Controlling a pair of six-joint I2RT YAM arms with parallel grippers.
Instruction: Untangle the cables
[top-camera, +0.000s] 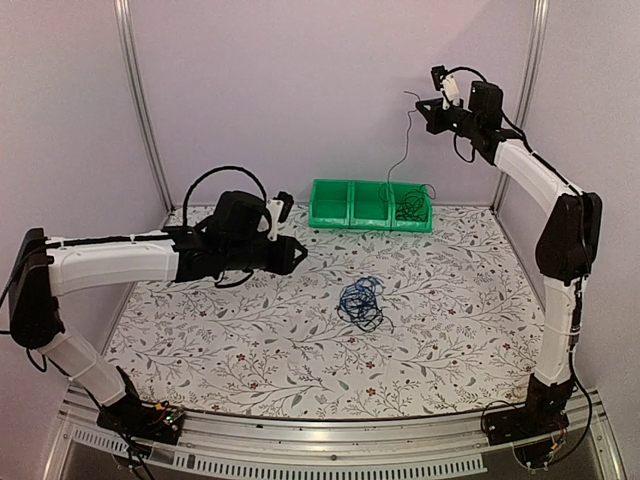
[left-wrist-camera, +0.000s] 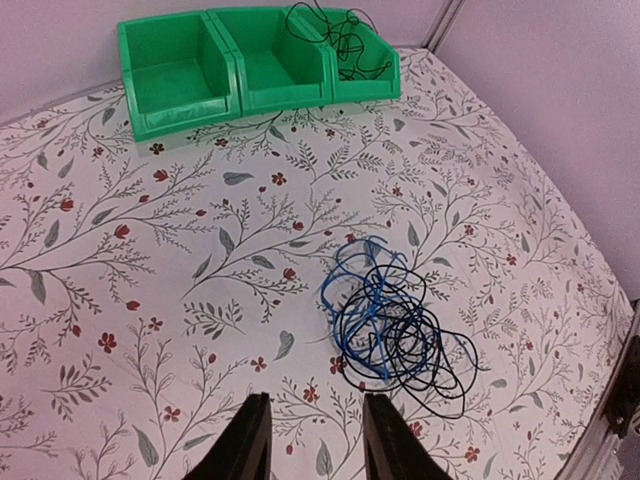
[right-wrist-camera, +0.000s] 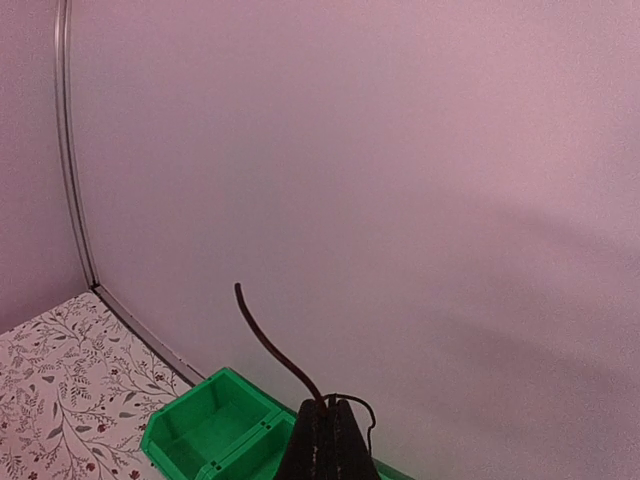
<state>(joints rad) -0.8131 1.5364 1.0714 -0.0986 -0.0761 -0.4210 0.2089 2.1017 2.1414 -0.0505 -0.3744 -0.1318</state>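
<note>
The cables (top-camera: 360, 303) (left-wrist-camera: 395, 335) lie in a loose blue-and-black tangle at the centre of the top view, on the flowered table (top-camera: 250, 340). Another black cable (top-camera: 408, 204) (right-wrist-camera: 262, 338) is coiled in the right-hand compartment of the green bin (top-camera: 330, 222) (left-wrist-camera: 190, 115) at the back and rises from there toward the upper right of the frame. The right gripper (top-camera: 430, 110) (right-wrist-camera: 322, 425) is clenched on that cable, high above the bin. The left gripper (top-camera: 297, 254) (left-wrist-camera: 310, 440) is spread apart, grasping nothing, and hovers to the left of the tangle
</note>
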